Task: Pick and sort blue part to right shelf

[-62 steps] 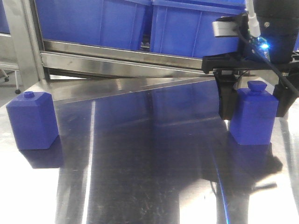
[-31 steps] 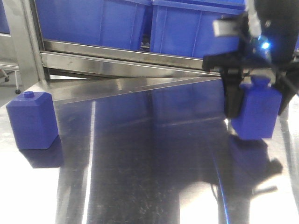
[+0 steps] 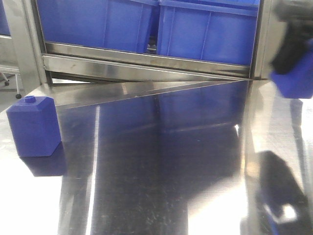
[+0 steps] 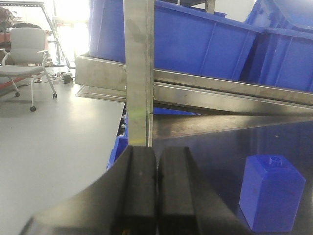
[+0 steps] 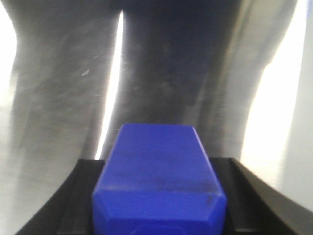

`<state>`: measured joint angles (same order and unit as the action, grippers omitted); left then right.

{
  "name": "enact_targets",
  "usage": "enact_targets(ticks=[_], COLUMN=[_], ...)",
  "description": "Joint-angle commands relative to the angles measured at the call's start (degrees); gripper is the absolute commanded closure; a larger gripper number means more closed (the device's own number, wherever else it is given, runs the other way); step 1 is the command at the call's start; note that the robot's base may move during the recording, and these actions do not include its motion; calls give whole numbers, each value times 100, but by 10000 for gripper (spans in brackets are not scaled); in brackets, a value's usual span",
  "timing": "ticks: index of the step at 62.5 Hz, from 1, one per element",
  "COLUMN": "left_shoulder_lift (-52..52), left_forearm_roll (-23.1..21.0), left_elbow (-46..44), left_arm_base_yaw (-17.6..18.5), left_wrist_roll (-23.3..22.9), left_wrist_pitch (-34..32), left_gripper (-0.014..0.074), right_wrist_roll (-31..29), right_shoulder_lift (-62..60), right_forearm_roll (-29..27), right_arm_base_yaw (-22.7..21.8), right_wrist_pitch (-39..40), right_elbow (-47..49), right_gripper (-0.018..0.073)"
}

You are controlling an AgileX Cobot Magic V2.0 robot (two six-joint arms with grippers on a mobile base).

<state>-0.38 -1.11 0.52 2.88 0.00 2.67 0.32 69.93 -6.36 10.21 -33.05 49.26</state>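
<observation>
The blue part sits clamped in the right gripper, whose black fingers press against its two flanks, and it hangs clear of the steel table, whose streaked, shiny top shows beneath it in the right wrist view. In the front view the part appears only as a blurred blue shape at the upper right edge, under a dark smear of gripper and just beside a steel shelf post; its knob cannot be made out there. A dark shadow lies on the table below it. The left gripper has its two black fingers pressed together with nothing between them, well above the left end of the table. Near it, standing upright on the table's left corner, is a second blue block with a small round stub, well apart from the held part. Behind the table a slanting steel shelf rail carries large blue bins, and a steel upright rises right in front of the left gripper. Beyond it an office chair stands on the grey floor.
</observation>
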Motion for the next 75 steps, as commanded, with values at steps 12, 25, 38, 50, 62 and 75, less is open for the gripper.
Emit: enact_targets(ticks=[12,25,38,50,62,75], left_shoulder_lift=[-109,-109,-109,-109,-109,-109], left_forearm_roll=[-45,-45,-45,-45,-45,-45], left_elbow=[128,128,128,128,128,128], left_arm_base_yaw=[23,23,23,23,23,23], left_wrist_roll=[-42,-42,-42,-42,-42,-42], left_wrist_pitch=[-466,-466,-466,-466,-466,-466], left_gripper=[473,473,473,473,473,473], right_wrist_roll=[-267,-267,-262,-262,-262,-262], right_shoulder_lift=[-1700,-2827,-3886,-4339,-4400,-4399], right_forearm_roll=[277,516,982,929,929,929], right_arm_base_yaw=[-810,-810,-810,-810,-810,-810], right_wrist_pitch=[1927,2516,2391,2306,2313,2308], right_elbow=[-1198,-1854,-2085,-2085,-2085,-2085], right_gripper=[133,133,133,133,133,133])
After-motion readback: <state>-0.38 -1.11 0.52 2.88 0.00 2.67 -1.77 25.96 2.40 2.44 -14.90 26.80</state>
